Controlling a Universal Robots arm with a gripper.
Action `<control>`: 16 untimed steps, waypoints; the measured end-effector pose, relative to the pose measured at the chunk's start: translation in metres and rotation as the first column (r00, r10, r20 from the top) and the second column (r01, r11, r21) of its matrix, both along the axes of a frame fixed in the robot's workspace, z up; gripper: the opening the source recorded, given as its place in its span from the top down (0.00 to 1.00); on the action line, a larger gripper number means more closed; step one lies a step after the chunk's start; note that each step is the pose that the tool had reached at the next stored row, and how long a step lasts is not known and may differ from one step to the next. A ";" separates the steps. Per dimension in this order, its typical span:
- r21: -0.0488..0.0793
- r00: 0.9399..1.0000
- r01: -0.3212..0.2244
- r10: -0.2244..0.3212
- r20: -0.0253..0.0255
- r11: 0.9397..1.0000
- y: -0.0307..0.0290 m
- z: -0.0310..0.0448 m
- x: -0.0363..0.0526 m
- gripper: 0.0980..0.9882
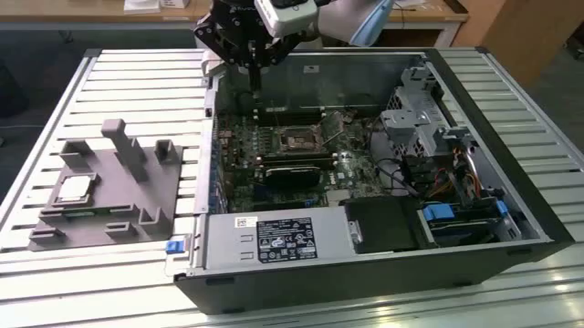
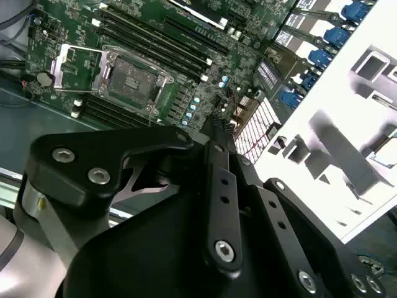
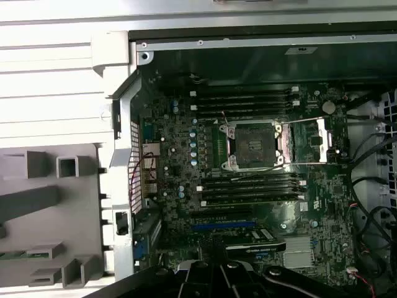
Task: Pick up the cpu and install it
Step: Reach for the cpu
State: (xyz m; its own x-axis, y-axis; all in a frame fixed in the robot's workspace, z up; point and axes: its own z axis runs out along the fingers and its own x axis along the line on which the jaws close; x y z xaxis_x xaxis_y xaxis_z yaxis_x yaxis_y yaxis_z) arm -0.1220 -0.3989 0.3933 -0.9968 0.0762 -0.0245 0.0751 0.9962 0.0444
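Observation:
The cpu (image 1: pixel 75 188), a small silver-grey square, lies in a recess of the grey plastic fixture (image 1: pixel 109 198) at the exterior view's left, outside the computer case. My gripper (image 1: pixel 254 92) hangs over the case's back wall, well away from the cpu and above the motherboard. Its fingers are shut together with nothing between them. The dark socket (image 1: pixel 299 141) sits mid-board with its metal frame (image 3: pixel 313 141) swung open. Both wrist views show the socket (image 2: pixel 133 77) (image 3: pixel 253 146) bare inside, beyond the gripper's black body (image 2: pixel 218 124) (image 3: pixel 214 276).
The open black case (image 1: pixel 365 273) lies on a slatted metal table (image 1: pixel 137 75). Black memory sticks (image 3: pixel 248 186) flank the socket. A drive cage (image 1: pixel 420 116), cables (image 1: pixel 447 184) and a power supply (image 1: pixel 273 239) fill the case's other side.

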 end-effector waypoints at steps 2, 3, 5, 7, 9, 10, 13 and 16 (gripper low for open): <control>0.000 1.000 0.000 0.000 0.000 1.000 0.0000 0.0000 0.0000 0.99; 0.000 1.000 0.000 0.000 0.000 1.000 0.0000 0.0000 0.0000 0.99; 0.000 1.000 0.000 0.000 0.000 1.000 0.0000 0.0000 -0.0001 0.99; 0.000 1.000 0.000 0.000 0.000 1.000 0.0000 0.0000 -0.0009 0.99; 0.000 1.000 0.000 0.000 0.000 1.000 0.0000 0.0000 -0.0020 0.99; 0.000 1.000 0.000 0.000 0.000 1.000 0.0000 0.0000 -0.0026 0.99; 0.000 1.000 0.000 0.000 0.000 1.000 0.0000 -0.0001 -0.0048 0.99; 0.000 1.000 0.000 0.000 0.000 1.000 0.0000 -0.0002 -0.0069 0.99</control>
